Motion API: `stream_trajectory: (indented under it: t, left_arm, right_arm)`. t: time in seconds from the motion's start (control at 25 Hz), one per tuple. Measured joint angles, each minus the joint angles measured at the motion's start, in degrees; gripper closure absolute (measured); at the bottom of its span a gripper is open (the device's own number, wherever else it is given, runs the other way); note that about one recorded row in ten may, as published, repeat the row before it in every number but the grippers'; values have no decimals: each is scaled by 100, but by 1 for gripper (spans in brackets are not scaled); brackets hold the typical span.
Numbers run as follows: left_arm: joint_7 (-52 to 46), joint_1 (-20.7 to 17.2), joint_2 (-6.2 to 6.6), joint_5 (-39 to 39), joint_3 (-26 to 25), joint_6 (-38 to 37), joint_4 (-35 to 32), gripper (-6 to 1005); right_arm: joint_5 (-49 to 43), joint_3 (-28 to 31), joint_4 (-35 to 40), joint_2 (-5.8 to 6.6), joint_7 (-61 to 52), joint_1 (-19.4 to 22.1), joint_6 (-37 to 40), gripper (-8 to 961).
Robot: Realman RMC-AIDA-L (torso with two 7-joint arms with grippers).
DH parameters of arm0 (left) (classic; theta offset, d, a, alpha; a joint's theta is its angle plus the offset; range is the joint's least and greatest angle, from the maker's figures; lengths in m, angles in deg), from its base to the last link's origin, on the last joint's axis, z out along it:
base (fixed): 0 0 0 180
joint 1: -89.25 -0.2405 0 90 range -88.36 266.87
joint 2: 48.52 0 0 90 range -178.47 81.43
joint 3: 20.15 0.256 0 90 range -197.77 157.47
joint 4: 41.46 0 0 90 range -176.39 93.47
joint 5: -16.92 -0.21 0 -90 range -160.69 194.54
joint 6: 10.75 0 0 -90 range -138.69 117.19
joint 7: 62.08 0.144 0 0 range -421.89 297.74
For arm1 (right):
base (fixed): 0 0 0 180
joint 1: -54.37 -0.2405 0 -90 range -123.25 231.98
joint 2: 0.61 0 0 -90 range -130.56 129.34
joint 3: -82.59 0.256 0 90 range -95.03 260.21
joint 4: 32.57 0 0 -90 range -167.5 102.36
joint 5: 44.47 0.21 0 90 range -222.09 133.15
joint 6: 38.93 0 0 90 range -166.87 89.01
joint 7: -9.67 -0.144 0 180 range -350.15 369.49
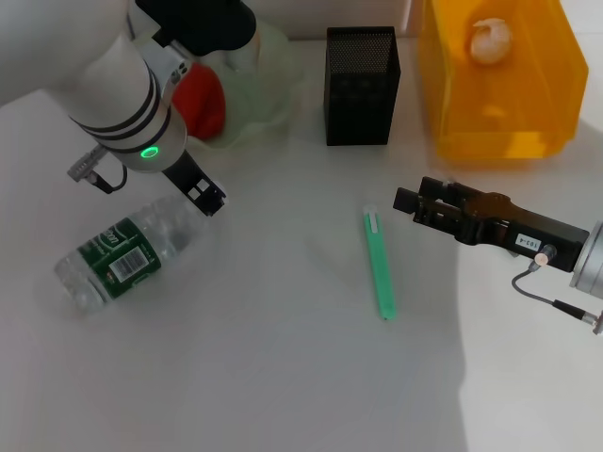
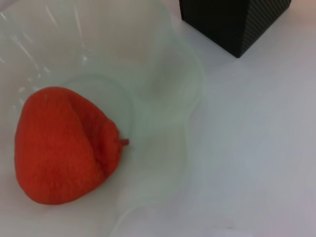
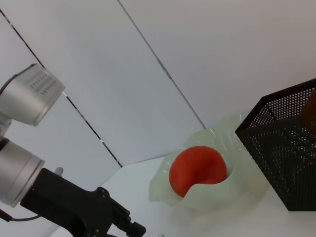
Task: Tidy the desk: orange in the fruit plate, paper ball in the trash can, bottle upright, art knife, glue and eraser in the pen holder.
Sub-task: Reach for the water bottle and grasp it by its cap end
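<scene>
White desk, orange half hidden behind left arm, its pincer visible; right pincer open

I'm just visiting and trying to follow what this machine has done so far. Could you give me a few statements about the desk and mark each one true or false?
1. The red-orange round fruit lies in the pale green wavy-rimmed bowl. True.
2. The small clear plastic bottle with the green label stands upright. False: it lies on its side.
3. The white crumpled paper ball is inside the translucent yellow bin. True.
4. The green stick-shaped item sits in the black mesh cup. False: it lies on the white tabletop.
</scene>
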Motion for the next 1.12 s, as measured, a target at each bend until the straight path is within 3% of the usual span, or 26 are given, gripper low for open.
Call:
stream_trajectory:
  t: [0.12, 0.24, 0.92, 1.12]
  left_arm:
    - [3, -60, 0, -10, 0, -51, -128, 609]
    - [3, -90, 1, -13, -1, -57, -192, 805]
    - [18, 2, -16, -17, -47, 194, -24, 921]
    - [-57, -8, -11, -340, -60, 229, -7, 678]
  right_arm:
    - [0, 0, -3, 0, 0, 3, -9, 223]
    - [0, 0, -3, 0, 0, 4, -16, 223]
    - [0, 9, -2, 0, 0, -9, -87, 223]
    - [0, 9, -71, 0, 9, -28, -133, 224]
